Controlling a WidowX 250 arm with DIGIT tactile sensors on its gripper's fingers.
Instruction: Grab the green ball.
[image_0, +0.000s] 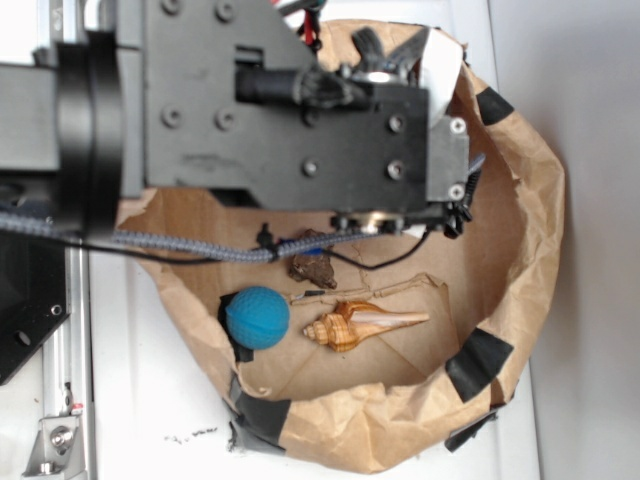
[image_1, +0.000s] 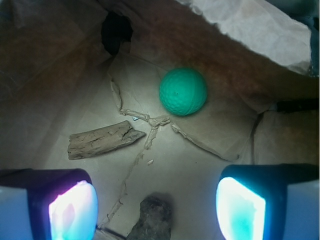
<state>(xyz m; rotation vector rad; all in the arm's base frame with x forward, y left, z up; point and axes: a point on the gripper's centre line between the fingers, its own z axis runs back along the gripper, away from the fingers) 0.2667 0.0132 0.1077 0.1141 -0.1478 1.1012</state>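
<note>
A crumpled brown paper bag (image_0: 520, 250), patched with black tape, sits on the pale worktop (image_0: 590, 100). The black robot arm (image_0: 250, 100) hangs over the bag's far side, hiding much of its floor. In the wrist view the tool (image_1: 157, 205) is wide open and empty, its two pads (image_1: 72, 210) apart at the bottom corners. The green ball (image_1: 183, 91) lies on the bag floor, close to the paper wall. A blue ball (image_0: 257, 317) rests by the taped wall, beside a shell (image_0: 365, 325). A wood splinter (image_1: 102, 140) and a dark stone (image_1: 154, 217) lie nearer the tool.
</note>
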